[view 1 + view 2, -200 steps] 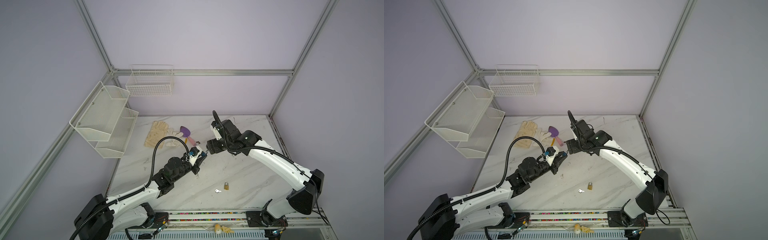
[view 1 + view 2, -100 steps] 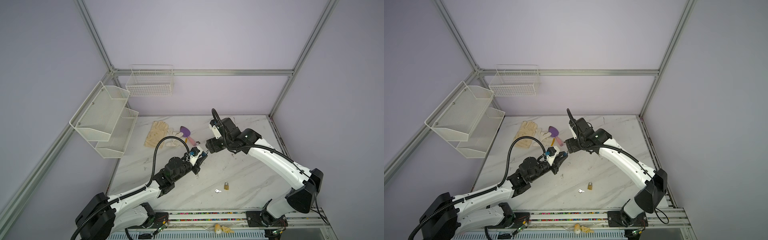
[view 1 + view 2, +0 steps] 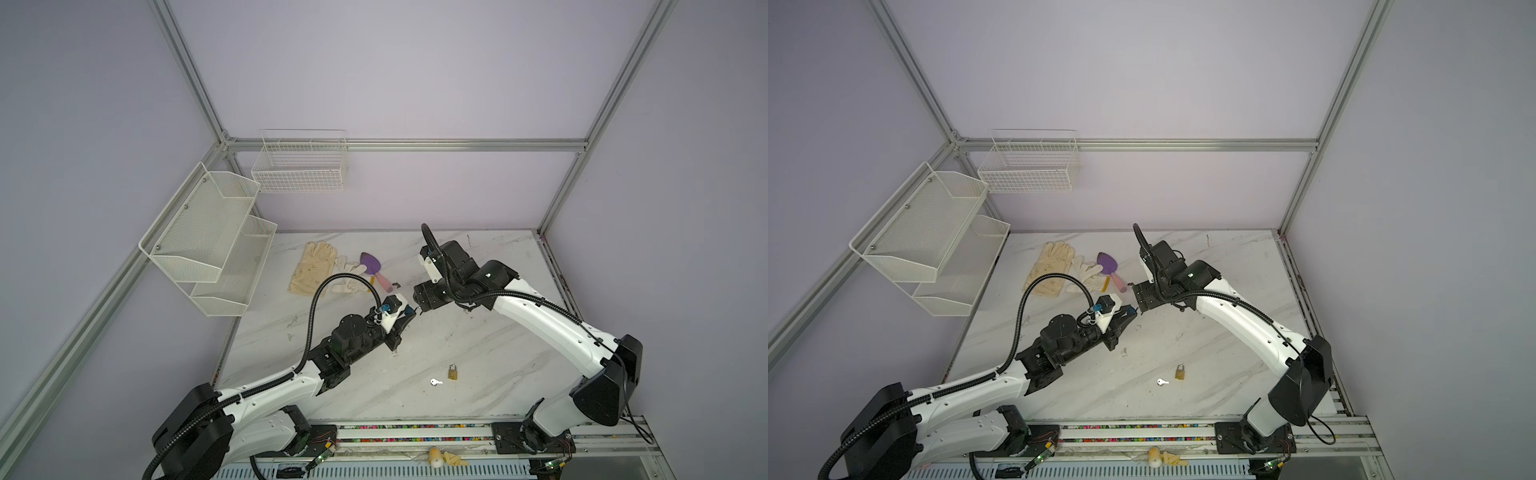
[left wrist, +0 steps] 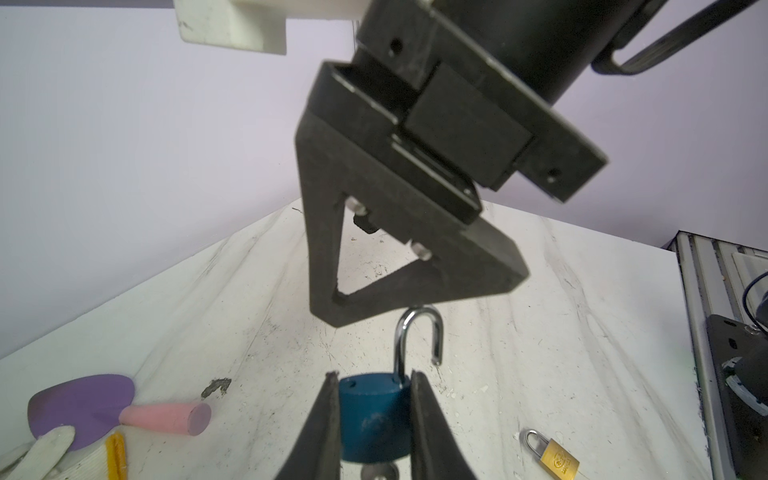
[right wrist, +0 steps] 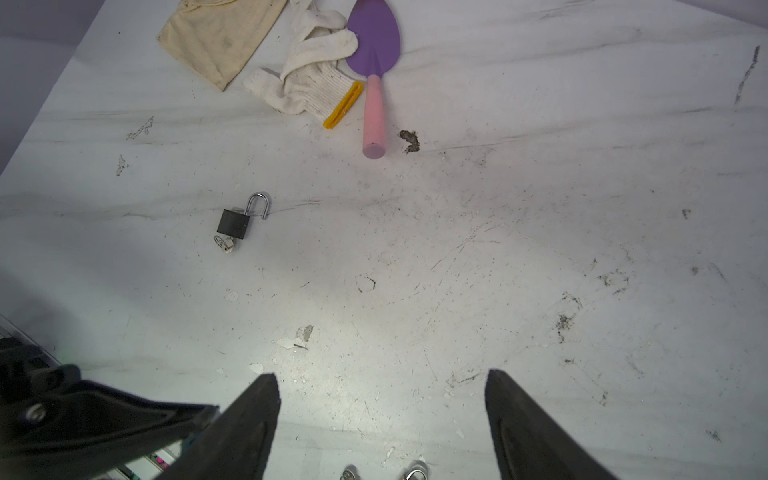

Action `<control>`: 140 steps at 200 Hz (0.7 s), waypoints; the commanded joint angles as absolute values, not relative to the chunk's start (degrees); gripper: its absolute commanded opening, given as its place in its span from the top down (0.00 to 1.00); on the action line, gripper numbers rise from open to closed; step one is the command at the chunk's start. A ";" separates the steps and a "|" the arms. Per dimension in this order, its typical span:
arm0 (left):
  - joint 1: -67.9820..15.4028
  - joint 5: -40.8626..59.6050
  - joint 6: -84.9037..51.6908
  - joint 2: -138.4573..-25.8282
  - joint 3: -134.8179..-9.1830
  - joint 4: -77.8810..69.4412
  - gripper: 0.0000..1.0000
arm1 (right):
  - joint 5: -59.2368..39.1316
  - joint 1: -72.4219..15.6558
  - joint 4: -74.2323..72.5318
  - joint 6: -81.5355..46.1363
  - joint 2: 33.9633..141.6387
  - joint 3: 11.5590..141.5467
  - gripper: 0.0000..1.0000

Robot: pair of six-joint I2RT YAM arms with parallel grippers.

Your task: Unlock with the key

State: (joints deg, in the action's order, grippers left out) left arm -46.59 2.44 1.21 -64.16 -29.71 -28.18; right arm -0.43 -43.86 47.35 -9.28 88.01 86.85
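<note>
Small brass padlock (image 4: pixel 559 459), stamped mark on body illegible

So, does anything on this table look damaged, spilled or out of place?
Yes, the table surface is worn. A dark gouge sits right beside the end of the trowel handle, and white flakes lie loose on the bare middle, as if the top is chipping. Nothing looks spilled.
</note>
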 commanded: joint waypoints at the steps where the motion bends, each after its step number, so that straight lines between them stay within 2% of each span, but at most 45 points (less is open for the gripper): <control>1: -46.49 0.66 1.34 -63.51 -28.84 -33.69 1.00 | -2.30 -43.76 49.26 -8.21 85.57 85.39 0.19; 34: -46.63 -0.15 0.98 -63.59 -28.57 -33.93 1.00 | -4.17 -43.55 48.56 -8.78 84.25 84.42 0.19; 78: -46.58 -3.18 -0.56 -63.11 -29.30 -30.39 1.00 | 0.86 -43.37 48.39 -10.62 83.11 83.79 0.19; 103: -46.58 -10.22 -6.79 -63.06 -32.91 -19.42 1.00 | 5.37 -43.42 47.42 -11.91 80.72 82.01 0.19; 140: -46.54 -17.37 -20.52 -65.13 -39.50 0.08 1.00 | 4.81 -43.42 43.11 -16.15 76.63 76.23 0.19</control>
